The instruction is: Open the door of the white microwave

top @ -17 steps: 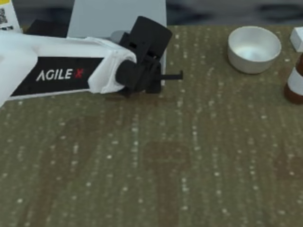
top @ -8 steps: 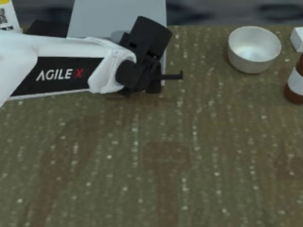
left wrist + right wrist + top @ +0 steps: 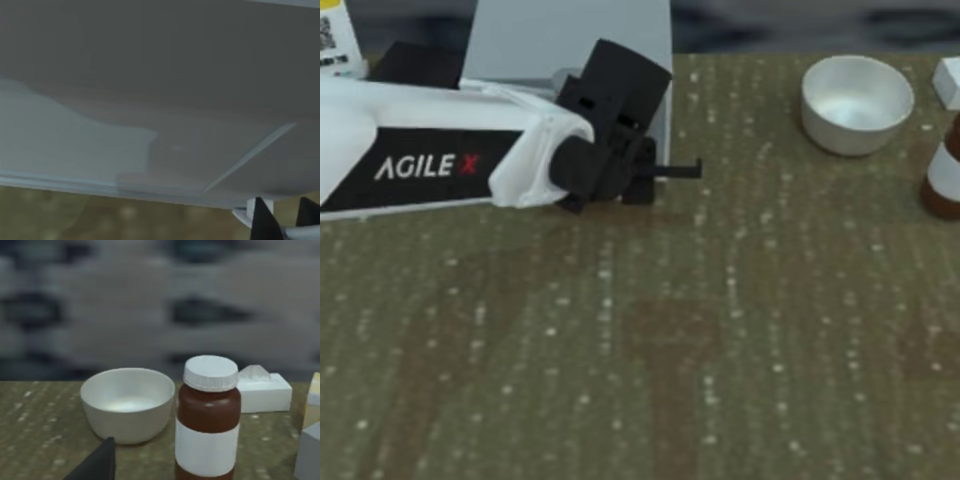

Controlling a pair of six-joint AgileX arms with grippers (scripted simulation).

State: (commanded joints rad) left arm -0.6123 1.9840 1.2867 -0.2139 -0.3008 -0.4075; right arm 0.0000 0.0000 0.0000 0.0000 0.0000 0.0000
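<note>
White bowl (image 3: 127,402) beside brown bottle (image 3: 208,421) (white-capped), tissue box (image 3: 263,390) behind.

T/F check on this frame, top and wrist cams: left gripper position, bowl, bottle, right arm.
1. The left gripper is at the front of the white microwave. True.
2. The white bowl lies tipped on its side. False: it stands upright, open side up.
3. The brown bottle has a white cap and a white label. True.
4. The bottle sits inside the bowl. False: it stands on the table beside it.
5. The right arm reaches over the table's middle in the top view. False: that arm does not show there.
</note>
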